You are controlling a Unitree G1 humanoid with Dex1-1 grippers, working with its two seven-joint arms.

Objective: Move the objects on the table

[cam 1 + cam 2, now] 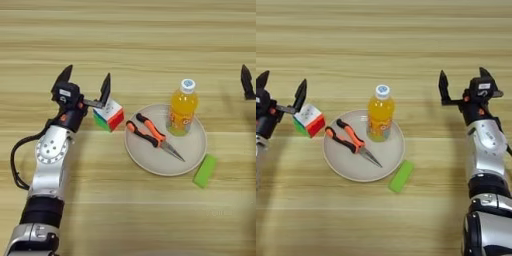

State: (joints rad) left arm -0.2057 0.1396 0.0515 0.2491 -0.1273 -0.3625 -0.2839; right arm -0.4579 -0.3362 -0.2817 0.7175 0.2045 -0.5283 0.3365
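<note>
A multicoloured puzzle cube [109,114] with a white top face lies on the wooden table [130,45], just left of a beige plate [155,162]. Orange-handled long-nose pliers [152,136] lie on that plate, and an orange-drink bottle [181,108] with a white cap stands upright on its far right part. My left gripper [85,84] is open, its right finger well above the cube. Over bare table at the right, my right gripper [463,82] is open and holds nothing.
A small green block [205,170] lies on the table against the plate's near right rim. My left arm [49,165] stretches along the left side and my right arm [484,160] along the right edge.
</note>
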